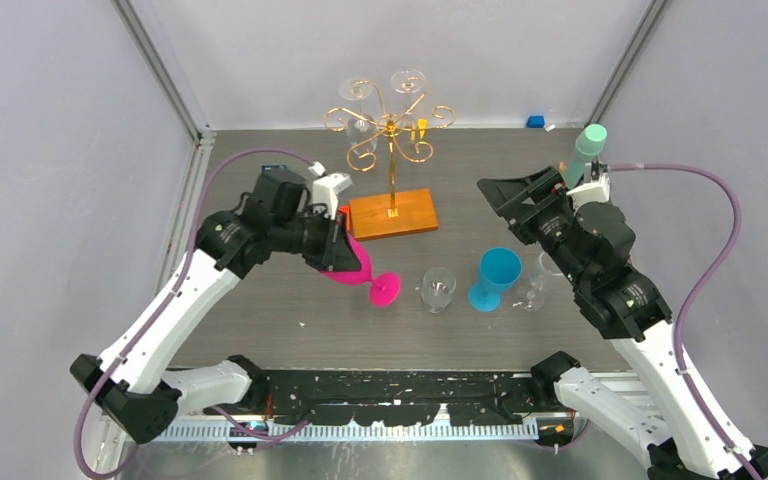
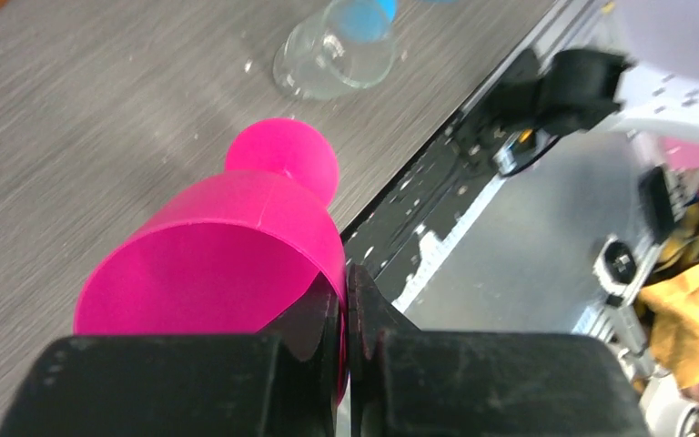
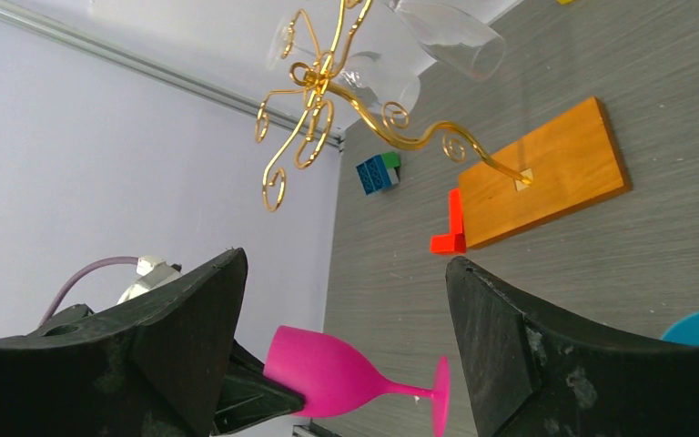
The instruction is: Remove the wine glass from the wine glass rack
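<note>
Top external view, left side first: the left tool [image 1: 345, 252] is seen clamped on the rim of the pink wine glass [image 1: 368, 277] — in the left wrist view one finger is shown inside the bowl and one outside. The glass is held tilted, apart from the wine glass rack [image 1: 391, 160], with its foot lowest, well above the bench [image 1: 260, 320] in front of the rack's wooden base [image 1: 393, 213]. The foot does not touch the bench. At the back, two clear glasses [image 1: 360, 92] are seen hanging from the gold scroll arms. Further right, a clear tumbler [image 1: 438, 289] and a blue goblet [image 1: 493, 277] are stood upright on the bench, side by side. On the right, the right tool [image 1: 513, 183] is held above the bench with its jaws spread wide — nothing is gripped between them.
</note>
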Motion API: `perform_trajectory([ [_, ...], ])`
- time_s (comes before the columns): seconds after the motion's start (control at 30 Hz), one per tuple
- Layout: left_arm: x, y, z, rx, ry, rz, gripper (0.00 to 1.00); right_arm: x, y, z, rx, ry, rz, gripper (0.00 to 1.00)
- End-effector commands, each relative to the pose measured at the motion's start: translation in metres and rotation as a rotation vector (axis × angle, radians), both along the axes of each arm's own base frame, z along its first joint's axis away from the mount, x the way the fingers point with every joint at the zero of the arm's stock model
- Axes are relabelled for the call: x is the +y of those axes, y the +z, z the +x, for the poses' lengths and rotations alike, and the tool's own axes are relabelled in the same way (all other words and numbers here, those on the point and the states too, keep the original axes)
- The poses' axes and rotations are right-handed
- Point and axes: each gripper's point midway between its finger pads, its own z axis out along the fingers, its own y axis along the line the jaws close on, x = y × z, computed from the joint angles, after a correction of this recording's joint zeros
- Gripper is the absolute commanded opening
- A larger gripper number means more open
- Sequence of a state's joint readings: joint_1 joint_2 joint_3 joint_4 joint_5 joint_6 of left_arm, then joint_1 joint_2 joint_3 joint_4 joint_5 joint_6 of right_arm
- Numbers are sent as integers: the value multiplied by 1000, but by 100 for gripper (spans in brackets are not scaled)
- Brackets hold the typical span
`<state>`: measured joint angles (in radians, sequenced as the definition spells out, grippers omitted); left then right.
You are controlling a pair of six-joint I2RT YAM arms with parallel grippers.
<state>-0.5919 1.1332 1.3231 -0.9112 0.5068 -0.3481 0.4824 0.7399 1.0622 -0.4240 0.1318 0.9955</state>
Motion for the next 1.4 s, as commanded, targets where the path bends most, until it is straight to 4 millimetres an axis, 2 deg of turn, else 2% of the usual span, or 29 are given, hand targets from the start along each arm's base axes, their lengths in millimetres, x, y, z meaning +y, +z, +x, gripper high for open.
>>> perform_trajectory([
  [0.0,4,-17,5,-65,14,190,0,-12,7,-2,-21,-45,-37,85],
  [0.17,-3,-45,20,-55,81,372,0,-17,3,-6,-12,-59,-59,85],
  [0.4,-47,-65,28,-107,73,467,0,-20,-1,-9,-12,-64,-68,85],
  [0.6,-74,-85,32,-107,66,488,0,-24,-3,-13,-8,-69,-79,85],
  [0.77,-76,-98,38,-113,101,514,0,-25,-7,-15,-5,-73,-79,85],
  [1.13,-88,-115,43,-114,88,500,10,-22,-7,-14,3,-64,-72,85],
  [1.27,-87,-112,45,-121,91,503,19,-21,-8,-13,8,-58,-73,84],
  [1.37,-88,-98,46,-142,98,475,31,-20,-9,-14,11,-54,-67,84],
])
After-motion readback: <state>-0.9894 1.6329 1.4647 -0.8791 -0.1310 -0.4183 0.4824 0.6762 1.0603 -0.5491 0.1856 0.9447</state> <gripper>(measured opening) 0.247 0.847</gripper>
